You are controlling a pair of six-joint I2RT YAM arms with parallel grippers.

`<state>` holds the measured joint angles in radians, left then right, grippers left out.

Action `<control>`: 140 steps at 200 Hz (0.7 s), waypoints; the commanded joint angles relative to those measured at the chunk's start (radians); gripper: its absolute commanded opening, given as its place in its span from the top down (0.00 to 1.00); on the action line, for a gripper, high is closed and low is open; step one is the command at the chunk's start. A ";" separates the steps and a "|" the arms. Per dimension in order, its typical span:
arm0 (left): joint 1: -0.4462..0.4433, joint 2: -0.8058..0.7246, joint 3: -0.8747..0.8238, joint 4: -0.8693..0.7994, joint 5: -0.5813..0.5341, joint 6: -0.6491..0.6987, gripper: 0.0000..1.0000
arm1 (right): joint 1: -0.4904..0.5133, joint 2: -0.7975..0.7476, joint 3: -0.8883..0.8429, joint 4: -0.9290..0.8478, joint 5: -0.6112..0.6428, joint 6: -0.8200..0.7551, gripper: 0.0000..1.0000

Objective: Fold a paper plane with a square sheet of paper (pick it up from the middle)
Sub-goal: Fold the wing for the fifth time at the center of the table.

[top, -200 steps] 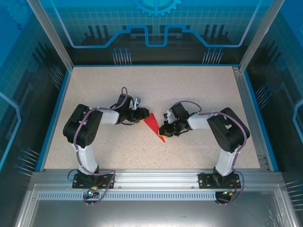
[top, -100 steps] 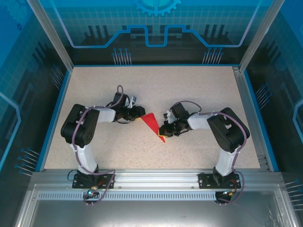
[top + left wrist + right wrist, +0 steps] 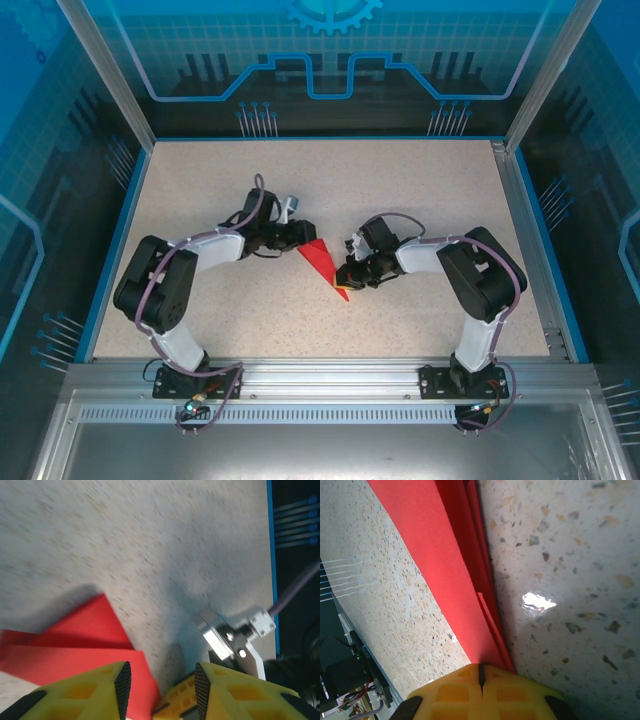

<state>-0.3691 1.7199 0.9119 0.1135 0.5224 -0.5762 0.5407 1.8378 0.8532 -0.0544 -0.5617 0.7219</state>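
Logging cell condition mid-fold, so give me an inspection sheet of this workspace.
Surface: speckled table, no spills seen.
Job's things: red paper, folded to a narrow wedge, lying mid-table.
Clutter: nothing seen.
Grippers: left gripper open at the paper's wide end; right gripper shut on its narrow end.
Cables: purple cables looped, clear of the paper.
Surroundings: blue wall panels, aluminium frame.

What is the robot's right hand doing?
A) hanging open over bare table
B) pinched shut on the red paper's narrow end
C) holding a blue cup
B: the right hand is closed with no gap, the red paper running straight into it.
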 commanded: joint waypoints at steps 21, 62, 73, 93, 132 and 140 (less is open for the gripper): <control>-0.038 0.086 0.033 0.043 0.002 -0.030 0.61 | 0.019 0.075 -0.038 -0.121 0.085 -0.010 0.99; -0.002 0.172 0.070 0.048 -0.021 -0.028 0.62 | 0.019 0.075 -0.041 -0.128 0.089 -0.016 0.99; 0.016 0.184 0.063 0.059 -0.025 -0.028 0.61 | 0.019 0.077 -0.043 -0.124 0.089 -0.015 0.99; 0.057 0.207 0.056 0.059 -0.008 -0.017 0.61 | 0.019 0.081 -0.046 -0.119 0.091 -0.013 1.00; 0.121 0.214 0.049 0.018 -0.026 0.042 0.60 | 0.019 0.083 -0.052 -0.121 0.088 -0.015 1.00; 0.133 0.220 0.057 0.000 -0.024 0.054 0.60 | 0.019 0.080 -0.052 -0.122 0.088 -0.016 1.00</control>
<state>-0.2813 1.9121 0.9527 0.1616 0.5213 -0.5884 0.5407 1.8404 0.8528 -0.0505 -0.5659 0.7216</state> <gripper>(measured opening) 0.395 0.043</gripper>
